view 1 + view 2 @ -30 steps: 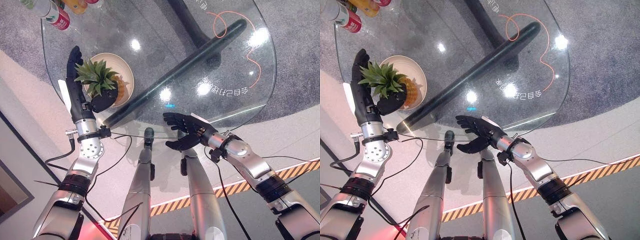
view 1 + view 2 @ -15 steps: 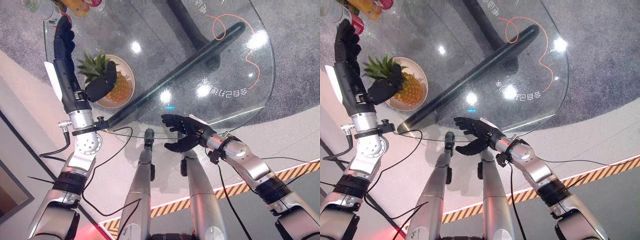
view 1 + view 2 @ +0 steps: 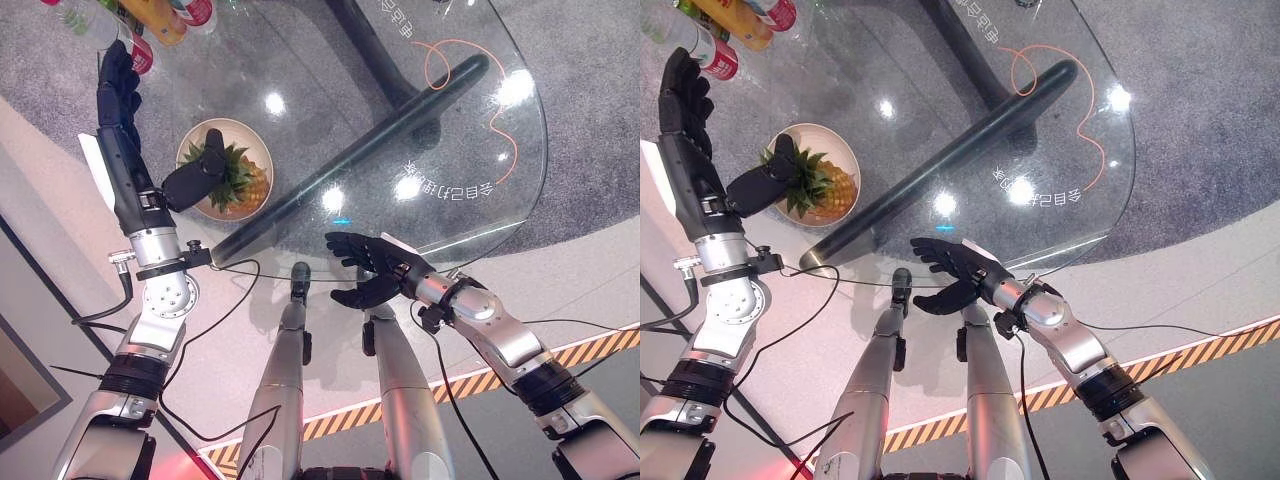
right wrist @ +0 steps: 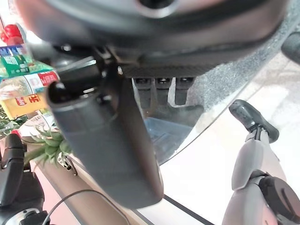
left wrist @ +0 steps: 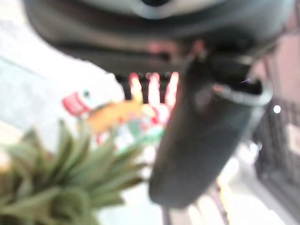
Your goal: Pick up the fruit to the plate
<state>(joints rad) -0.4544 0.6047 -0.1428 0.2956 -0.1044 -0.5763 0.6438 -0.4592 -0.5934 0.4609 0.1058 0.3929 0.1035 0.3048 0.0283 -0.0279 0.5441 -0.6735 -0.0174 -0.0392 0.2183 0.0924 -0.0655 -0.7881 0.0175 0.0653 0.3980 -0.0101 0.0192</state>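
Note:
A pineapple [image 3: 243, 181] lies in the tan plate [image 3: 216, 129] at the left of the round glass table [image 3: 470, 215], its green leaves [image 5: 61, 187] toward my left hand. My left hand [image 3: 124, 165] stands open just left of the plate, fingers straight. Its thumb [image 3: 195, 176] reaches over the leaf tips; I cannot tell whether it touches them. My right hand [image 3: 377, 271] hovers open at the table's near edge, holding nothing, far from the plate. Its thumb [image 4: 103, 140] is straight in the right wrist view.
Several bottles [image 3: 160, 15] stand at the table's far left edge, just beyond my left fingertips. Under the glass runs the dark table base [image 3: 380, 120], with an orange cord [image 3: 500, 110] beside it. Grey carpet surrounds the table.
The pineapple is still in the plate. My left hand has risen. The right hand has barely moved.

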